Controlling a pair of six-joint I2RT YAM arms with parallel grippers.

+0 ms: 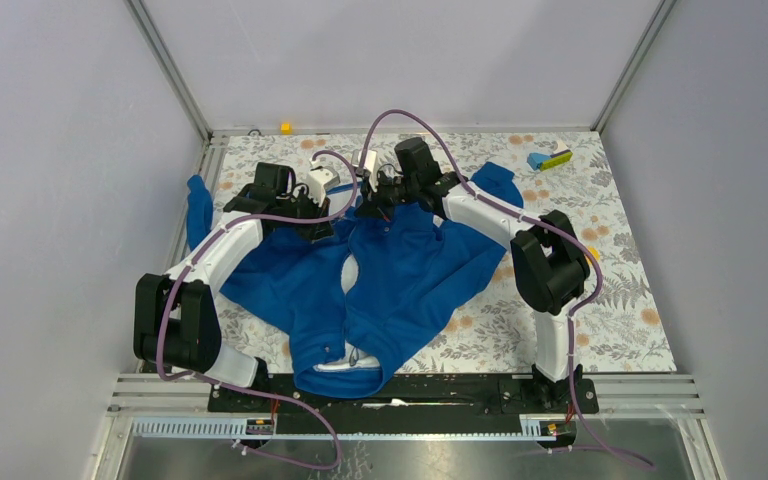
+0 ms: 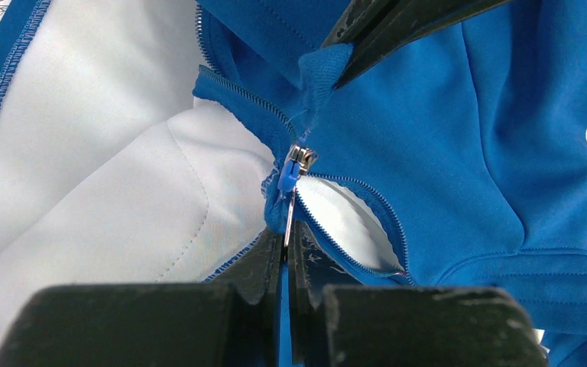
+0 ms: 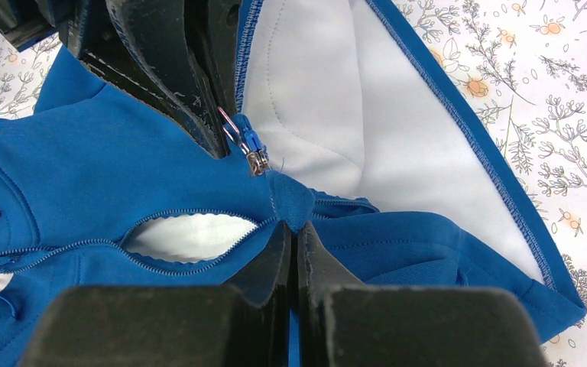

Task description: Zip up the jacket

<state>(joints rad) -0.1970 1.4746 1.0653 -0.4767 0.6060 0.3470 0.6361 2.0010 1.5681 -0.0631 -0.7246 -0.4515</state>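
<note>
**A:** What have the jaws got?
**B:** The left gripper point(image 2: 285, 229) is pinched shut on the zipper pull point(image 2: 296, 162). The right gripper point(image 3: 292, 229) is clamped on the jacket point(image 1: 410, 280) just beside it.
**A:** Progress?
**B:** Barely begun, I'd judge. The jacket lies on the table point(image 1: 620, 300), its front gaping toward the collar point(image 1: 350, 362).

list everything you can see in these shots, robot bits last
jacket: one, royal blue with white lining, spread across the middle of the table, collar toward the arm bases, front mostly unzipped
zipper pull: one, metal with a blue tab, at the jacket's far end
tablecloth: one, pale floral print, covering the table
small block: one, yellow, at the table's far edge
toy pieces: apparently two, blue and yellow-green, far right corner
left gripper: one, black, shut on the zipper pull
right gripper: one, black, shut on jacket fabric beside the zipper pull
</note>
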